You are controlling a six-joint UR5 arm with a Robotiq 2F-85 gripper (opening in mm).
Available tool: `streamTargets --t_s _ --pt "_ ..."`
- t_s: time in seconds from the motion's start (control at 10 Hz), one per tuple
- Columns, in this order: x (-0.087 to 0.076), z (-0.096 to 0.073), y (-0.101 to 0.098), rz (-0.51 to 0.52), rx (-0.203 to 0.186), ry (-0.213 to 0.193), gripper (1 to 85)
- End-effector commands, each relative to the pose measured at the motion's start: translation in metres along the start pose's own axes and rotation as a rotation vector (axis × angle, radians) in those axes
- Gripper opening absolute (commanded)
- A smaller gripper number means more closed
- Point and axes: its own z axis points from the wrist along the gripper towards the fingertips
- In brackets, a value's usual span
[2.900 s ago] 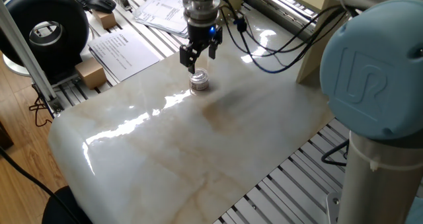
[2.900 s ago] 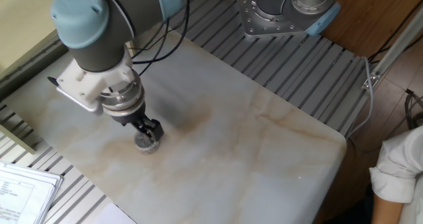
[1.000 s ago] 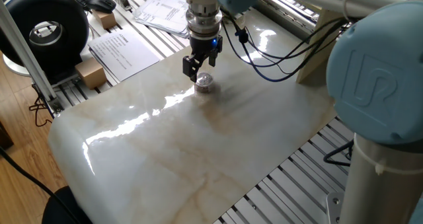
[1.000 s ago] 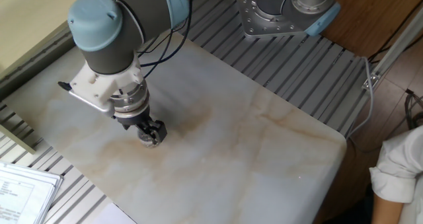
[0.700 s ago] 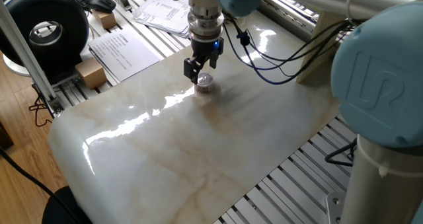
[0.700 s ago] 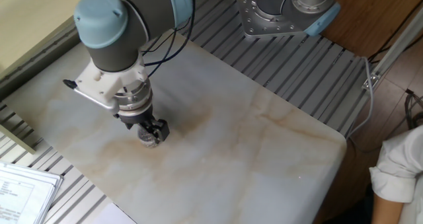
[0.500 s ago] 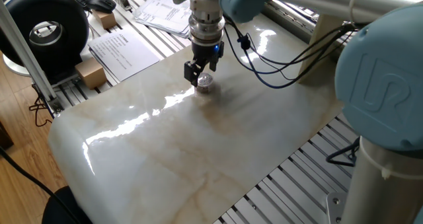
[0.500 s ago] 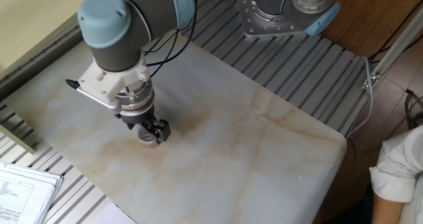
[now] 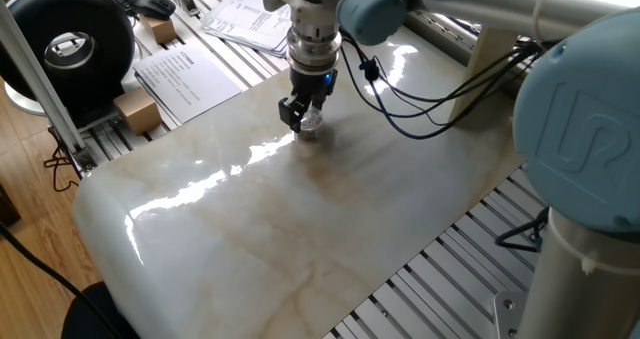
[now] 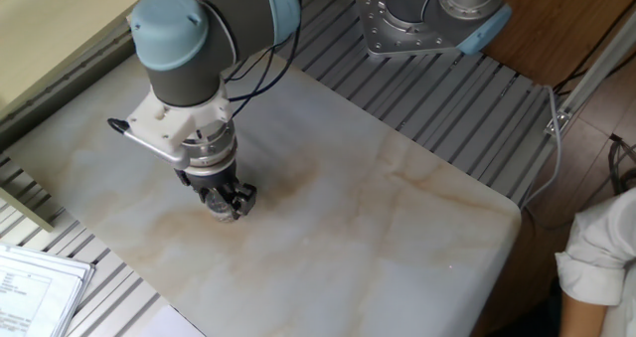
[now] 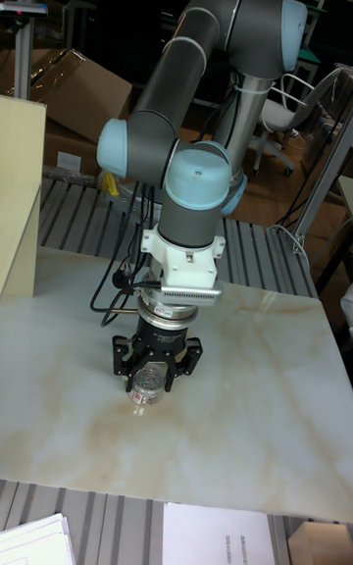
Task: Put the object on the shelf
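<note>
The object, a tiny clear jar [image 9: 311, 127] [image 10: 224, 210] [image 11: 147, 386] with a silvery lid, stands on the marble tabletop [image 9: 300, 219]. My gripper [image 9: 306, 119] [image 10: 227, 204] [image 11: 153, 381] is low over it, partly closed, with one dark finger on each side of the jar. In the tall fixed view the jar looks slightly tilted between the fingers. The shelf shows only in part, as cream boards [image 11: 20, 192] [image 10: 45, 34] [image 9: 490, 59] at the edge of the table.
Papers [image 9: 185, 77], a black round device [image 9: 70, 41] and a small wooden block [image 9: 137, 109] lie beyond the marble's edge. Cables [image 9: 420, 79] trail from the wrist. A person's sleeve [image 10: 601, 262] is at one corner. Grey slotted aluminium [image 10: 437, 88] surrounds the slab.
The gripper has turned and come down from above the jar until its fingers straddle it. The jar has stayed in the same spot on the marble.
</note>
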Motion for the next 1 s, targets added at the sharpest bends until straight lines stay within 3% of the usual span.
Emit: streamTargets --t_s 0.0,0.3,0.5,0.6,0.7,0.8,0.9 --pt "0.002 -0.013 0.003 0.002 -0.017 -0.013 1.3" --pt "0.016 -0.06 0.001 -0.045 -0.023 0.03 1.3" --pt "0.017 -0.109 -0.004 -0.074 -0.031 0.067 1.3" --pt "0.017 -0.115 -0.004 -0.084 -0.033 0.076 1.3" --pt "0.011 -0.115 -0.002 -0.101 -0.04 0.054 1.3" --pt "0.005 -0.114 -0.012 -0.114 -0.002 0.031 1.3" --pt "-0.001 -0.114 -0.013 -0.111 0.004 0.007 1.3"
